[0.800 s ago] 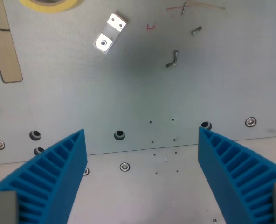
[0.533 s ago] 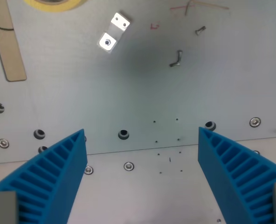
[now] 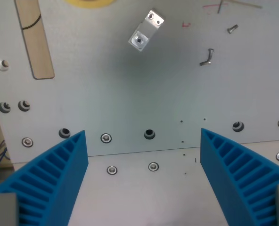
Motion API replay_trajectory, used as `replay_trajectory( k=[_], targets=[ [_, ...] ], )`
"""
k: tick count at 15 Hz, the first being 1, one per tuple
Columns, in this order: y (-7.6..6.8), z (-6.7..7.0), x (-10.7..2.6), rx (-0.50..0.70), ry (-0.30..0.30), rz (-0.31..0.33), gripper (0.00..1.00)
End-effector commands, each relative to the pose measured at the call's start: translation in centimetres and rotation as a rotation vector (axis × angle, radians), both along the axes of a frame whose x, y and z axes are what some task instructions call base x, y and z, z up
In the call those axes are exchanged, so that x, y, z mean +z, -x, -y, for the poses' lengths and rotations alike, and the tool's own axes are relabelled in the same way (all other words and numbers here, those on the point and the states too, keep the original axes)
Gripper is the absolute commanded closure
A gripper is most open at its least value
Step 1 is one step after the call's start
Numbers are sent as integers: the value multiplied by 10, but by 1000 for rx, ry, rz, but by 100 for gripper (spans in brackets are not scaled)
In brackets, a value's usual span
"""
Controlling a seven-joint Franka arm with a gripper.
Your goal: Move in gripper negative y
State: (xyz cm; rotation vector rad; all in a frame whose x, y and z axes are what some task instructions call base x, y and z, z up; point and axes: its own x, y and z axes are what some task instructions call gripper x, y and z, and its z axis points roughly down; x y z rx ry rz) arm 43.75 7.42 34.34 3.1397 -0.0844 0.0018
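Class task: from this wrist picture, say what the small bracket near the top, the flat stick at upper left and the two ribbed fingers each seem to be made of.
Bracket: bare metal, going by its bright glare. Stick: probably light unfinished wood, tan and matte. Fingers: likely blue moulded plastic or rubber, matte and ribbed.

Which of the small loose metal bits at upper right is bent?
The lower one, the bent pin, curves like a hook; the screw above it is straight and shorter.

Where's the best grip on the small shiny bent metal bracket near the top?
Probably across the small shiny bent metal bracket's narrow width, coming straight down. It lies flat on the grey metal plate, tilted diagonally, so rotate the open blue-fingered gripper square to its long edges.
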Motion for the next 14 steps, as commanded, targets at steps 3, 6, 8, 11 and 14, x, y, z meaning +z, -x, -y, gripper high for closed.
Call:
replay_trajectory(
  k=[3, 6, 8, 11, 14],
  targets=[
    [-6, -24, 3, -16, 2, -1, 0],
    [-7, -38, 2, -16, 2, -1, 0],
    [-7, -48, 2, -16, 2, -1, 0],
    [-8, -63, 2, -16, 2, -1, 0],
    [-9, -78, 2, -16, 2, -1, 0]
  ],
)
